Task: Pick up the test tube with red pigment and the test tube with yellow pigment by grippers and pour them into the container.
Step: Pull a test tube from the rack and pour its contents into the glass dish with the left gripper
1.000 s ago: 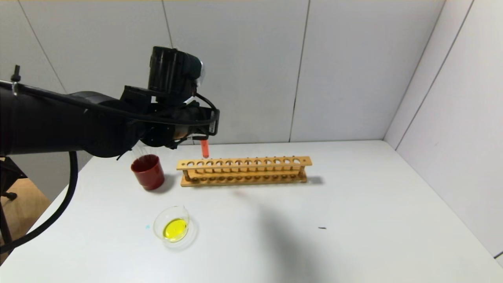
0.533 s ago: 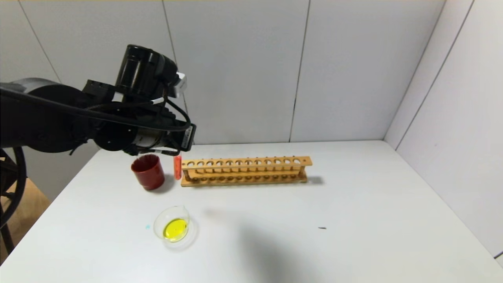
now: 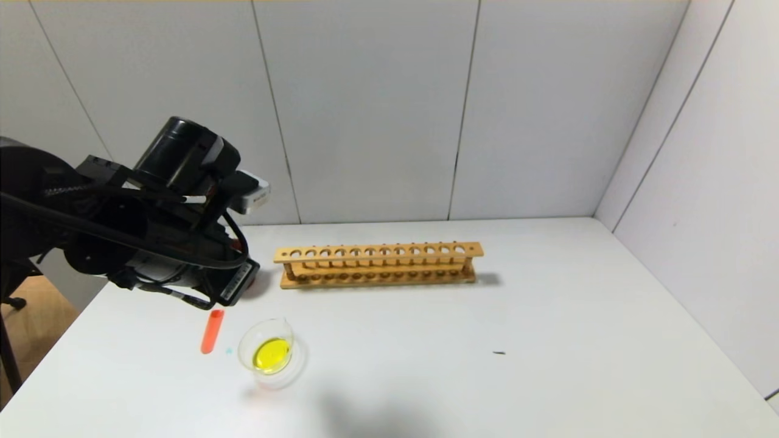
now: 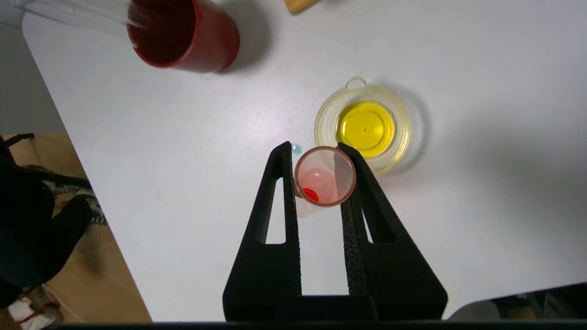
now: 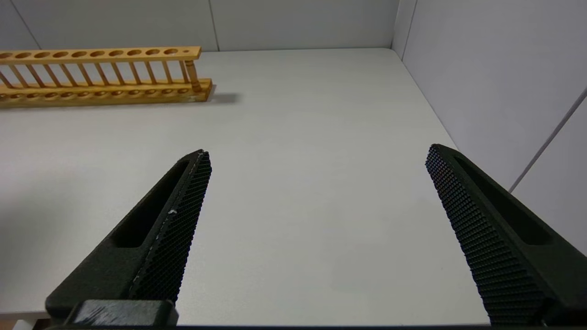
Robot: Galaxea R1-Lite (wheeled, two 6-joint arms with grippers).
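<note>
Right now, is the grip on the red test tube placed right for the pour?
Likely yes. The left end effector pinches the test tube with red pigment just under its open rim, from opposite sides. The tube hangs tilted beside the container, liquid low, so tipping the mouth over should work.

Head view: high, angled down across the whole worktop (image 3: 548, 340). Left wrist: straight down, close over the dish (image 4: 364, 128), shared with head. Right wrist: low, skimming toward the rack (image 5: 101, 73).
</note>
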